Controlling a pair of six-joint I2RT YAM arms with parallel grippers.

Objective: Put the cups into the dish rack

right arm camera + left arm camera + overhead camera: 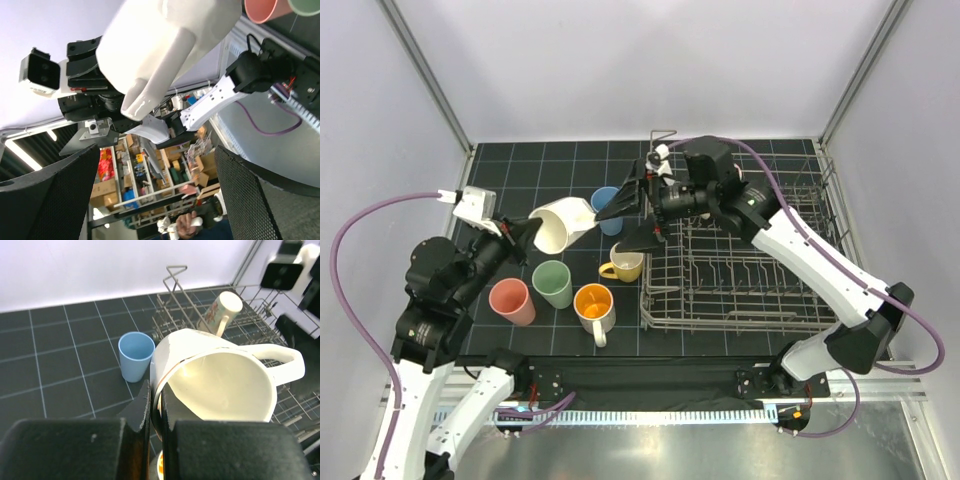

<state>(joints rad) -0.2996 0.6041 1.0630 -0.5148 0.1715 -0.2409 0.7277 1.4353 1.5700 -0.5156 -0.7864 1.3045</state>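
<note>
L claw (527, 238) is shut tight on the rim of the white mug (563, 224), w/ the rim pinched btw its two fingers (144, 407). The mug is up in the air, tipped on its side, just left of the dish rack (760, 322). Its bottom end points at the R claw (611, 232). R claw is wide apart & right by that end. Can't tell if it touches.

The other cups sit on the black mat (490, 170). The blue cup (607, 203) stands behind the white mug, near the rack's far left corner. The pink cup (512, 301) & green cup (552, 283) stand side by side near the L arm. The yellow mug (623, 265) is just beside the rack's left side. The mug w/ orange inside (594, 302) is in front of it, handle toward the near edge.

In the L wrist view a cream mug (222, 310) w/ a picture on it leans inside the rack, toward the far side.
</note>
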